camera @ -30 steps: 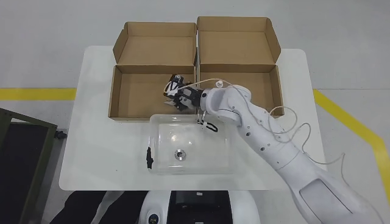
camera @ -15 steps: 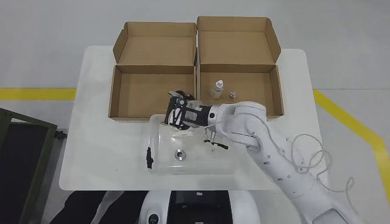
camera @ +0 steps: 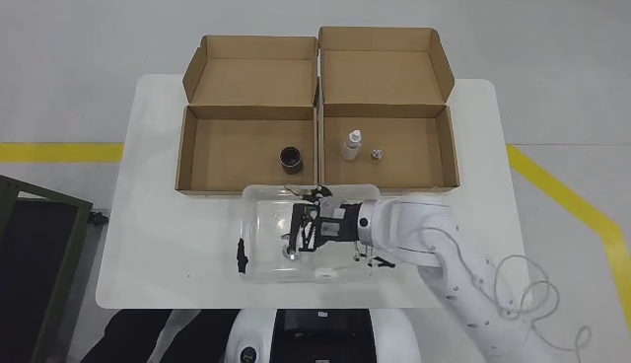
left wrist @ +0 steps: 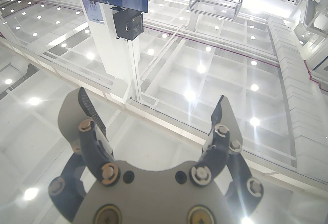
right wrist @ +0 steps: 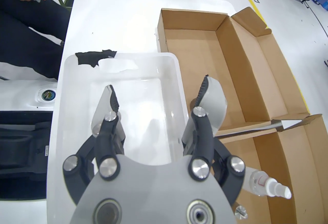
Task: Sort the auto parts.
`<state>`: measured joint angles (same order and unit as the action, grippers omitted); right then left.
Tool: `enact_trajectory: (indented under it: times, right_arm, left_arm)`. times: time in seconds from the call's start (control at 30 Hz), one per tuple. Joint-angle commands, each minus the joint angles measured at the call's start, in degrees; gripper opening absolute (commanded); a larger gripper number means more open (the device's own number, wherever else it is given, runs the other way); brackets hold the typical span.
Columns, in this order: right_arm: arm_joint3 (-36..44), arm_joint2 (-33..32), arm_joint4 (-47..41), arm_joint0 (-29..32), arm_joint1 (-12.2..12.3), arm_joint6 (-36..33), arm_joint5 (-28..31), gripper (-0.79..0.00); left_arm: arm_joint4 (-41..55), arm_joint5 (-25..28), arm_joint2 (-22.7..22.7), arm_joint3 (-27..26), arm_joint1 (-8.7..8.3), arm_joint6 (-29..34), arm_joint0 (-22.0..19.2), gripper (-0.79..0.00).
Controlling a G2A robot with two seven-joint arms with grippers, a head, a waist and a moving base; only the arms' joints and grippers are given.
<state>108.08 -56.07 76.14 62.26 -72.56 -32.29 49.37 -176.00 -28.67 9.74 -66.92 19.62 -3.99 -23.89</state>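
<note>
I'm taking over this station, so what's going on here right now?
The robot is sorting parts out of a clear bin. Its right gripper hangs open and empty over the bin. A dark ring lies in one cardboard box; a spray bottle and a small metal piece lie in the other box. The left gripper is open, pointing at the ceiling.

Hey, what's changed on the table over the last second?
The right hand let go of the dark ring in the left box, then drew back toward the robot and is now open over the clear bin. The spray bottle and small metal part in the right box stayed put.
</note>
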Motion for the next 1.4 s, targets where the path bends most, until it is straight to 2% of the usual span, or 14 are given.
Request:
enact_trajectory:
  times: [0.0, 0.5, 1.37]
  right_arm:
    - [-0.13, 0.08, 0.72, 0.6, 0.25, -0.08, 0.99, -0.151]
    - [-4.39, 2.55, 3.69, 0.46, 1.11, -1.57, 4.3, -0.179]
    - [-14.37, 12.04, 1.9, -5.84, -0.28, -3.01, 3.54, -0.225]
  left_arm:
    - [0.0, 0.0, 0.0, 0.0, 0.0, 0.0, 0.0, 0.0]
    - [0.0, 0.0, 0.0, 0.0, 0.0, 0.0, 0.0, 0.0]
    - [0.0, 0.0, 0.0, 0.0, 0.0, 0.0, 0.0, 0.0]
